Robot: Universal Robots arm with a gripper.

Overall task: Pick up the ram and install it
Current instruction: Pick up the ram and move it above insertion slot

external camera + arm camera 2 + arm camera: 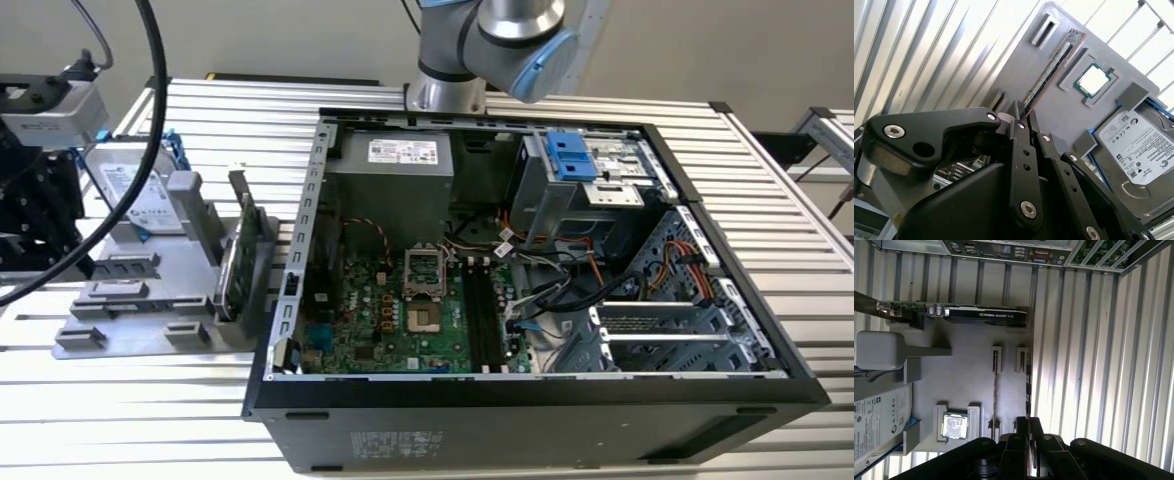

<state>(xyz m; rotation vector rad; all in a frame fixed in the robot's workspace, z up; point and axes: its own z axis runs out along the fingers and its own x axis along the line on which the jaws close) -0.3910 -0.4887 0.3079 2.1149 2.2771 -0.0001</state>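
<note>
Slatted table, parts tray, and a ram already lifted

Silver slats of the table (240, 95) run across the exterior view. They carry an open computer case (534, 400) in the middle and a grey parts tray (147, 322) toward the exterior view's left edge. The arm (487, 40) rises behind the case. On the tray a second ram (127, 268) looks to stand on its long edge, which I judge is meant to leave both flat faces free for a pinch. The motherboard's black slots (483, 310) lie bare inside the case, so nothing is installed.

In the second wrist view the gripper (1023, 111) hangs over the tray. Its two fingers are drawn together with barely a slit between them, and they hold the ram. The ram (1051, 70) runs away from the fingertips, in line with them, held up off the small grey blocks. An empty block (1046, 27) sits on its side toward the tray's edge. On the other side a processor (1093, 80) lies in its own pocket, with a hard drive (1139, 150) beyond that.

In the first wrist view the gripper (1027, 421) sits nearer the tray's edge than a second ram (995, 390) and apart from it, closed on the stick it has lifted. A graphics card (979, 314) stands upright in its own holder along the tray's far edge, clear of the ram.
</note>
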